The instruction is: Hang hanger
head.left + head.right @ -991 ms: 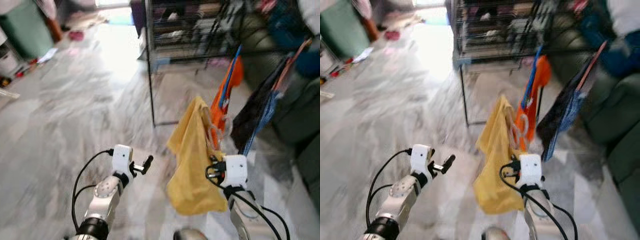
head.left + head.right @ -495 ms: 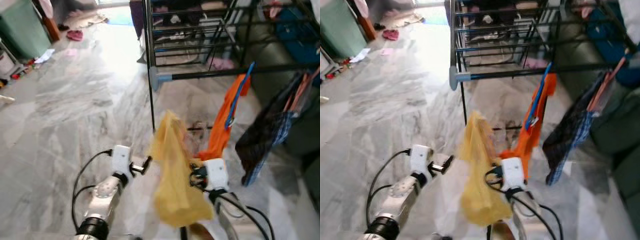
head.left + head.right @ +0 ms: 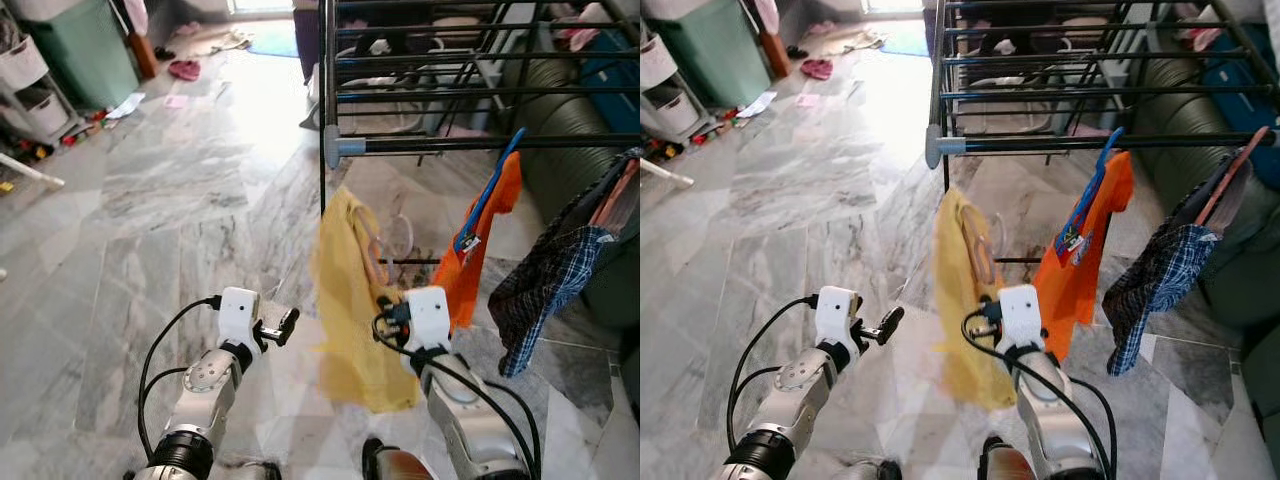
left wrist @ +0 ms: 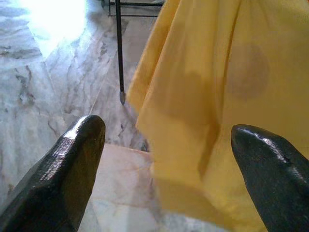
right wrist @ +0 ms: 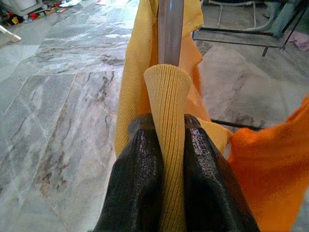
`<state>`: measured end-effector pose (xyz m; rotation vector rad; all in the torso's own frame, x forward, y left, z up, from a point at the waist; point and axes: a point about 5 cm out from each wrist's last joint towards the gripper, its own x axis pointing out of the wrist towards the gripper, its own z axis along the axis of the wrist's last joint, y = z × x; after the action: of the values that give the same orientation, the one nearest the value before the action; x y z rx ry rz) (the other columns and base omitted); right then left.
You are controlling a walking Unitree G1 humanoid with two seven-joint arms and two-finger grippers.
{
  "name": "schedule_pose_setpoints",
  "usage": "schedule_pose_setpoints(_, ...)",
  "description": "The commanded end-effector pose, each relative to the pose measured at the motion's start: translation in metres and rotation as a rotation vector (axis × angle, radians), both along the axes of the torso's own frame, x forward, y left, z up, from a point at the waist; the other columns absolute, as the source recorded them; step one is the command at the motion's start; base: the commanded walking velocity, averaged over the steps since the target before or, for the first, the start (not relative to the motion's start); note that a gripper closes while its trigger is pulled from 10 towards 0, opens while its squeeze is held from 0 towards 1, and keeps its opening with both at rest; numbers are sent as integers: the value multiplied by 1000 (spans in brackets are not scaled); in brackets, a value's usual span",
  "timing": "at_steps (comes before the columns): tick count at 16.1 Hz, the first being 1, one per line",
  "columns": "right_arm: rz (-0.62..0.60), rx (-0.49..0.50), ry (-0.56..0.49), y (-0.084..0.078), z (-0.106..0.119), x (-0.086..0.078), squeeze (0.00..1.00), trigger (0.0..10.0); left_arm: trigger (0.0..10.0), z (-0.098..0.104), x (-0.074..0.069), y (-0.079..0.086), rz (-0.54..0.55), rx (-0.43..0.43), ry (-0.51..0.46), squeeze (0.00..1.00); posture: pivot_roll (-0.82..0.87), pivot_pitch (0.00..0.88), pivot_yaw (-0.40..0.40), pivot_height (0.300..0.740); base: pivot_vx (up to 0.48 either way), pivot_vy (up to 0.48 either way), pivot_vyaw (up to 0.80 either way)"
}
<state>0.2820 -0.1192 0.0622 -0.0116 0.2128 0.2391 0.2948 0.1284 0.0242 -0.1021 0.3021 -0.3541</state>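
Tightly, right tool (image 5: pixel 166 145) pinches ribbed yellow garment (image 3: pixel 350 300) — hanger (image 5: pixel 171 29).

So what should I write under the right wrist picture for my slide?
Right gripper shut on a yellow shirt on its hanger, above the marble floor.

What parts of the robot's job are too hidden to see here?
- The hanger's body: head views, the yellow cloth garment wraps most of the hanger.
- Right gripper: right wrist view, shut on the yellow cloth's ribbed collar, which covers what lies between the fingers.
- Black metal drying rack: cut off by the top and right edges.
- Small clutter by the green bin: too small.
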Motion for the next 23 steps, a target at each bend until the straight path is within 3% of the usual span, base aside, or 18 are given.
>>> schedule_pose_setpoints(1, -18, 7, -88, 1, 22, 11, 0, 10000, 10000, -2, -2, 1, 2, 8, 11, 0, -166, 189, 50, 740, 0, 0, 0)
schedule_pose_setpoints(3, -24, 0, -100, -1, 32, 23, 0, 10000, 10000, -4, -4, 0, -3, 9, 14, 0, -161, 194, 50, 740, 0, 0, 0)
schedule_pose_setpoints(5, -28, 3, -101, -2, 52, 51, 0, 10000, 10000, -4, -7, 1, -13, 3, 13, 0, -148, 210, 45, 740, 0, 0, 0)
schedule_pose_setpoints(9, -51, -38, -142, -4, 80, 81, 0, 10000, 10000, -5, -17, 10, -21, 7, 10, 0, -106, 260, 38, 740, 0, 0, 0)
schedule_pose_setpoints(11, -64, -47, -134, -7, 84, 88, 0, 10000, 10000, -5, -21, 13, -18, 8, 12, 0, -90, 271, 34, 740, 0, 0, 0)
schedule_pose_setpoints(13, -74, -36, -92, -10, 83, 97, 0, 10000, 10000, 1, -28, 13, -45, -55, -12, 0, -86, 271, 33, 740, 0, 0, 0)
schedule_pose_setpoints(19, -58, -8, -2, -8, 73, 103, 0, 10000, 10000, 5, -30, 13, -53, -49, -16, 0, -65, 270, 29, 740, 0, 0, 0)
schedule_pose_setpoints(22, -42, 12, -1, -2, 76, 106, 0, 10000, 10000, 20, -26, 4, -88, -111, -77, 0, -71, 271, 30, 740, 0, 0, 0)
schedule_pose_setpoints(23, -35, 15, -8, 1, 79, 108, 0, 10000, 10000, 34, -20, -3, -119, -128, -128, 0, -70, 268, 29, 740, 0, 0, 0)
